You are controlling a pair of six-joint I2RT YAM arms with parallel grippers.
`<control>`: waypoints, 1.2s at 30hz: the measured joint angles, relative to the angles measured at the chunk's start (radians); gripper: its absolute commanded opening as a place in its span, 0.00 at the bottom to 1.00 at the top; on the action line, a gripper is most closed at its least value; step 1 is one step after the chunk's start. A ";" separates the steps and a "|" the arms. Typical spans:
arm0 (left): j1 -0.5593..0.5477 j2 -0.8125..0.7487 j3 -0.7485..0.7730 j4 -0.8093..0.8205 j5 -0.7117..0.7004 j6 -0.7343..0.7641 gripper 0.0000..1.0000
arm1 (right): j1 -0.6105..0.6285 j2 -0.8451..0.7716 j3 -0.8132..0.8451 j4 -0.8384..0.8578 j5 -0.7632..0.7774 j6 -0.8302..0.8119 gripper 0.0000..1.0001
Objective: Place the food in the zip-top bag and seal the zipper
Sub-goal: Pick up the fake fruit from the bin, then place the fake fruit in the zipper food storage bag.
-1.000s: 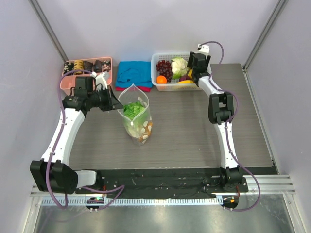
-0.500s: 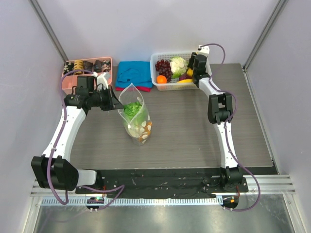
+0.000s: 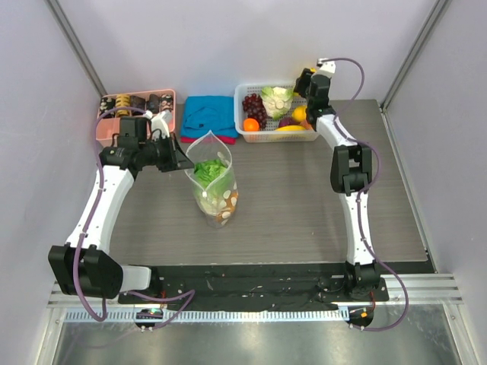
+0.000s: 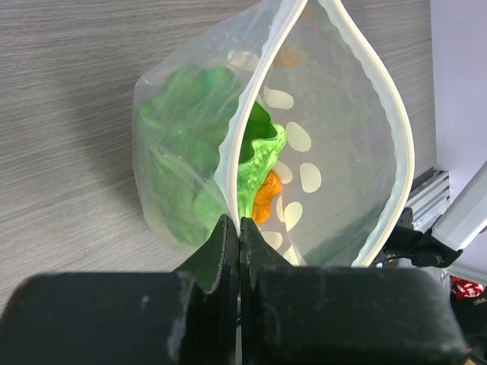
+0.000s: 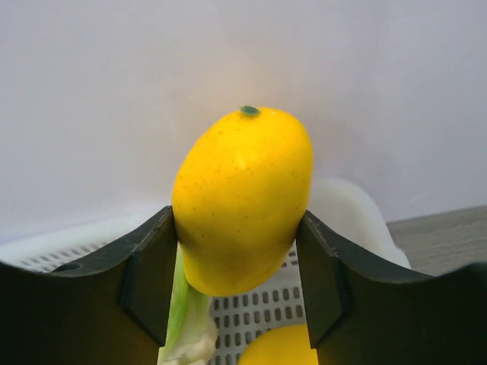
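Yellow fruit [image 5: 242, 201] clamped in right hand [image 5: 237, 232] above basket [image 5: 354, 209] rim; left hand [image 4: 238, 226] pinching bag [image 4: 346, 144] mouth edge.

The right gripper [image 5: 240, 228] clamps an upright yellow fruit [image 5: 243, 190] between its two dark fingers [image 5: 144, 281], with the fruit's green stem spot on top. Behind and below it sit the white lattice basket [image 5: 358, 217], a second yellow fruit [image 5: 278, 348] and a pale green leafy piece [image 5: 186, 327].

1. I see the clear dotted zip-top plastic bag [image 3: 215, 186] upright left of centre, mouth gaping.
2. Its whitish zipper strip [image 4: 245, 129] is unsealed, one end pinched by the left gripper [image 4: 238, 228].
3. Green lettuce [image 4: 183, 129] and an orange knobbly piece [image 4: 266, 196] sit inside.
4. A yellow oval fruit [image 5: 243, 190] is clamped in the right gripper [image 5: 237, 228], far right.
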 measured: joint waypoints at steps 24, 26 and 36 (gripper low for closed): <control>-0.067 0.000 0.047 0.001 -0.008 -0.010 0.00 | 0.265 -1.029 -0.713 -0.106 -0.452 0.225 0.01; -0.067 0.000 0.047 0.003 -0.006 -0.022 0.00 | 0.335 -1.076 -0.738 -0.140 -0.471 0.217 0.01; -0.067 -0.003 0.023 0.034 0.003 -0.062 0.00 | 0.518 -1.149 -0.912 -0.286 -0.411 0.192 0.01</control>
